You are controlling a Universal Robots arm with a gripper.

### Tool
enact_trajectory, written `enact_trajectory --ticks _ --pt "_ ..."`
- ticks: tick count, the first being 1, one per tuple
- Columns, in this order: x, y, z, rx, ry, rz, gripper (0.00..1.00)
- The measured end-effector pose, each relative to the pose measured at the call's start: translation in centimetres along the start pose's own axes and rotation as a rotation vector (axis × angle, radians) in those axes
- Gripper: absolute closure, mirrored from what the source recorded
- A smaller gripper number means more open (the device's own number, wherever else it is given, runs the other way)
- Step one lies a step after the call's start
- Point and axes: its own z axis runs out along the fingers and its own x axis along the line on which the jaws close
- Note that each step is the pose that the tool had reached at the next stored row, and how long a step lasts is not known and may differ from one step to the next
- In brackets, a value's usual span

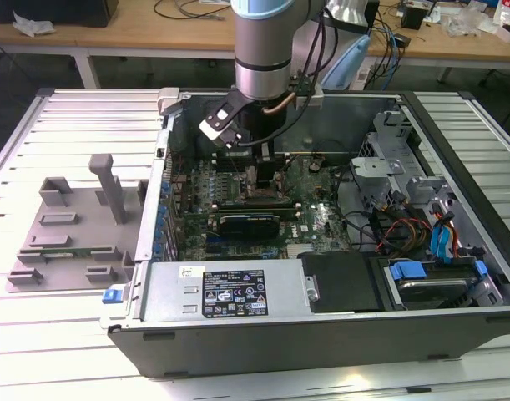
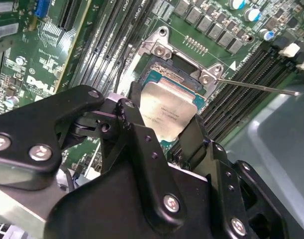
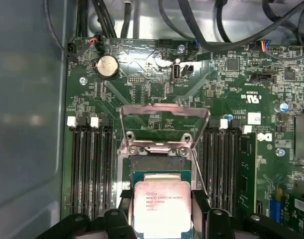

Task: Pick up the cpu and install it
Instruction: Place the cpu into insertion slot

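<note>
The cpu (image 3: 161, 205) (image 2: 167, 112), a small square chip with a silvery top, sits between my gripper's black fingers (image 2: 133, 102) directly over the open socket (image 3: 156, 166) on the green motherboard. My gripper (image 3: 161, 211) (image 2: 164, 118) is shut on the chip's two opposite edges. Whether the chip rests in the socket or hovers just above it, I cannot tell. The socket's metal load plate (image 3: 164, 113) stands raised behind it, and its thin lever (image 2: 256, 87) sticks out to one side. In the exterior view my gripper (image 1: 263, 180) reaches down inside the computer case.
Black memory slots (image 3: 92, 164) flank the socket on both sides. A long black expansion card (image 1: 250, 224) lies near the socket, toward the case front. The power supply (image 1: 229, 288) and drive bays (image 1: 438, 251) line the case's near and right sides. A grey plastic tray (image 1: 71, 225) lies outside at the exterior view's left.
</note>
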Motion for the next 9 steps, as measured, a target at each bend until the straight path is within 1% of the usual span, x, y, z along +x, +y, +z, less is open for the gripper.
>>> enact_trajectory --ticks 1,3,5,7,9 --pt "0.05 0.03 0.08 0.0001 -0.0067 0.0 0.45" --pt "0.1 0.09 0.31 0.0009 -0.0178 -0.001 0.45" --pt "0.16 0.09 0.55 0.0011 -0.0208 -0.001 0.45" --pt "0.26 0.08 1.0 0.0015 -0.0215 -0.002 0.45" --pt "0.29 0.06 1.31 0.0022 -0.0214 -0.002 0.45"
